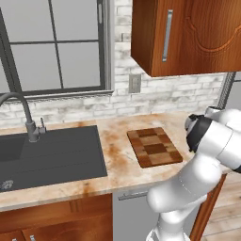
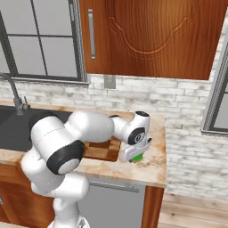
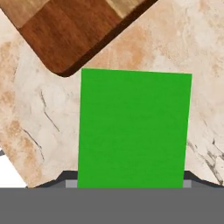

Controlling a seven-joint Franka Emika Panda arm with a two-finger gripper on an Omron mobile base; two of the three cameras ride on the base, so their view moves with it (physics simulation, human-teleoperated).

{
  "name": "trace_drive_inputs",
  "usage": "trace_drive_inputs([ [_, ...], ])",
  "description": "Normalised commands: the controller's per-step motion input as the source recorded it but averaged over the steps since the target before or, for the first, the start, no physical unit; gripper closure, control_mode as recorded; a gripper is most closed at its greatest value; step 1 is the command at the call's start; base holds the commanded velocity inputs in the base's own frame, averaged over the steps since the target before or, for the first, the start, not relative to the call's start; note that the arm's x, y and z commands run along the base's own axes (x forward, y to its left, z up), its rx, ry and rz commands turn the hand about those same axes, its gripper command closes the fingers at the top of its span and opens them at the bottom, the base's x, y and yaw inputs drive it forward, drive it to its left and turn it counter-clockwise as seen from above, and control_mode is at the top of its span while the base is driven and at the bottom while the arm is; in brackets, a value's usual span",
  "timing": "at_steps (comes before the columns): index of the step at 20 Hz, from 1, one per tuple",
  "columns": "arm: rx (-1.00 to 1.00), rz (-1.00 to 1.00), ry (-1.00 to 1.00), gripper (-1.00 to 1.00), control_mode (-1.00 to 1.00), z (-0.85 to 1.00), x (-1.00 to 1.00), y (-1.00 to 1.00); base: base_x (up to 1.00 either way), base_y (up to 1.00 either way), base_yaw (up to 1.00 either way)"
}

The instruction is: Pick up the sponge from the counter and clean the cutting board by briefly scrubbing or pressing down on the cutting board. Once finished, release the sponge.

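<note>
With the gripper (image 2: 137,156) low over the sponge (image 3: 134,129), grip state unclear, the sponge could slip while lifted toward the cutting board (image 1: 154,147) if only thinly caught

Pretty standard Franka look: the arm (image 2: 84,129) is all glossy white, chunky rounded tube segments that bulge at the bends. Each joint gets a dark grey or black ring, and the round end caps are pale with a dark rim. The hand housing near the gripper (image 2: 136,156) is a boxy, light grey-white block.
</note>
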Motion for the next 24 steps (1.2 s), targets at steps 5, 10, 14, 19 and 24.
trace_drive_inputs([
  [5, 0.00, -0.11, 0.00, 1.00, -1.00, -0.29, 0.00, -0.12, 0.00, 0.00, 0.00],
  [10, 0.00, -0.09, 0.00, -1.00, -1.00, -0.43, 0.00, 0.00, 0.00, 0.00, 0.00],
  [14, 0.02, -0.10, -0.02, -1.00, -1.00, -0.21, -0.01, 0.00, 0.00, 0.00, 0.00],
  [19, 0.01, -0.10, -0.07, -1.00, -1.00, 0.18, -0.05, 0.00, 0.00, 0.00, 0.00],
  [24, 0.00, -0.11, -0.14, -1.00, -1.00, 0.63, -0.12, 0.03, 0.00, 0.00, 0.00],
])
